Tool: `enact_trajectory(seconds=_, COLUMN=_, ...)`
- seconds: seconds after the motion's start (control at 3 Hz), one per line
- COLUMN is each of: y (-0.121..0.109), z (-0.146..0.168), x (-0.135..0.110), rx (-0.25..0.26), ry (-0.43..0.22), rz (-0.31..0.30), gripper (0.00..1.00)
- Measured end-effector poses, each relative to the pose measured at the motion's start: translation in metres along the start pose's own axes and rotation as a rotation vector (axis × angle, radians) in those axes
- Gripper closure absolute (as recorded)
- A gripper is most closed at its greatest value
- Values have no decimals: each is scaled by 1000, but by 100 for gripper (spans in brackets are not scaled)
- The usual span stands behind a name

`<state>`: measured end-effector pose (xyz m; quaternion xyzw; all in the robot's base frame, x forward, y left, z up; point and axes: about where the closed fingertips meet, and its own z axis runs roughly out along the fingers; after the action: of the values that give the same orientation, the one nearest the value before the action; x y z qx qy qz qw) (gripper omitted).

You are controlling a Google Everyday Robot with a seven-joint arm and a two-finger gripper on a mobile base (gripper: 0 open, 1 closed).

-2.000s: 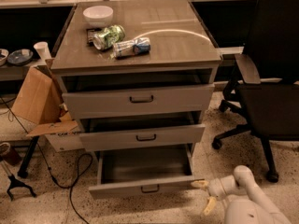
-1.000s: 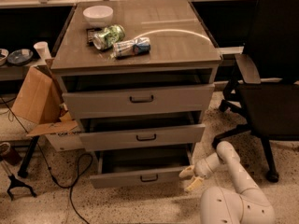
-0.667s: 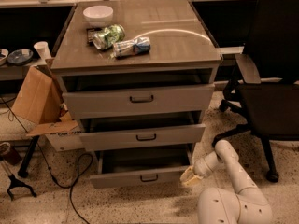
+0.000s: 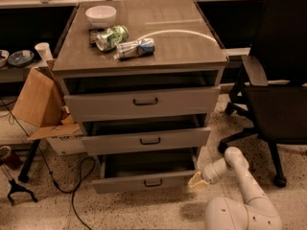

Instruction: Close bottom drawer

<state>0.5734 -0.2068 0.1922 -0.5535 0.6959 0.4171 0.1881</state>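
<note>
Speckled floor, black office chair, cardboard box

The rear of the bottom drawer tray is hidden under the middle drawer. Whether the gripper, at its right front corner, touches it cannot be told. The chair is cut off by the right edge.

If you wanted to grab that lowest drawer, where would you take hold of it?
Take the small dark bar handle centred on the front of the bottom drawer, coming straight from the front: the panel is flat, so the handle looks like the only graspable part besides the panel's top edge. The gripper is at the panel's right end.
</note>
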Motion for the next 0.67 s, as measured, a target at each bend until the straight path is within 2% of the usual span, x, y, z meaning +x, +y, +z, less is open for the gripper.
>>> enact_trajectory(seconds=0.33, y=-16, z=-11, x=9, rx=110, ry=-50, rz=56, gripper=100)
enact_trajectory(seconds=0.67, y=-31, z=-17, x=3, rx=183, ry=-103, rz=48, gripper=81)
